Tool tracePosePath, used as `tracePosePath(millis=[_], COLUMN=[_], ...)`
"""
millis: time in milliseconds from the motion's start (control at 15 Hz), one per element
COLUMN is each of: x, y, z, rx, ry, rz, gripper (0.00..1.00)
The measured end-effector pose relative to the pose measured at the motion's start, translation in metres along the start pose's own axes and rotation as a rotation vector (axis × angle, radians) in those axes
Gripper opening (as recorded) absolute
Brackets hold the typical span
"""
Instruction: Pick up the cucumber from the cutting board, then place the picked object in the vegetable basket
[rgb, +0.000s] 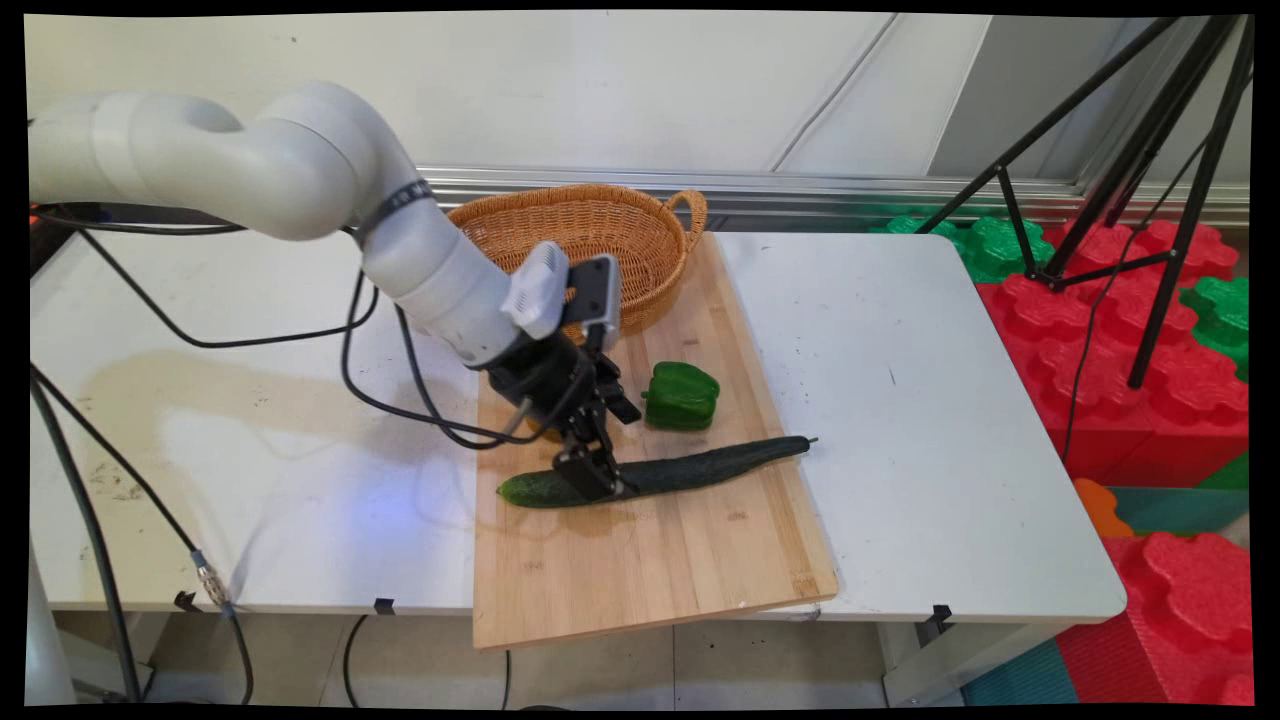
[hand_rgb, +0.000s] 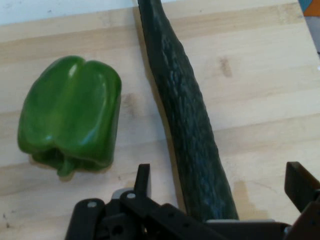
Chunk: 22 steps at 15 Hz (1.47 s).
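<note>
The hand (rgb: 592, 470) is down at the wooden cutting board (rgb: 660, 560), its 2 fingers spread wide on either side of a long dark green cucumber (rgb: 700, 466), 1 finger on each flank and neither clearly pressing the skin. It straddles the cucumber near its paler left end, as the main view shows it. The cucumber lies flat across the middle of the board, its thin stem end pointing toward the board's right edge. A green bell pepper (rgb: 681, 396) sits on the board just beyond the cucumber, close to it but apart, and just right of the hand. A woven wicker basket (rgb: 600, 240) stands at the far end of the board, partly behind the arm's wrist. The board rests on the white table (rgb: 930, 400), overhanging its near edge
</note>
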Motion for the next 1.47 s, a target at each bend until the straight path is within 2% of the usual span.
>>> tracePosePath(millis=[467, 1067, 1133, 1467], x=[0.011, 0.013, 0.012, 0.012], y=[0.002, 0.001, 0.0, 0.001], z=[0.035, 0.053, 0.054, 0.056], rx=[0.003, 0.024, 0.026, 0.035], ry=[-0.037, -0.062, -0.064, -0.07], rz=[0.037, 0.062, 0.064, 0.07], gripper=[1.0, 1.0, 0.0, 0.0])
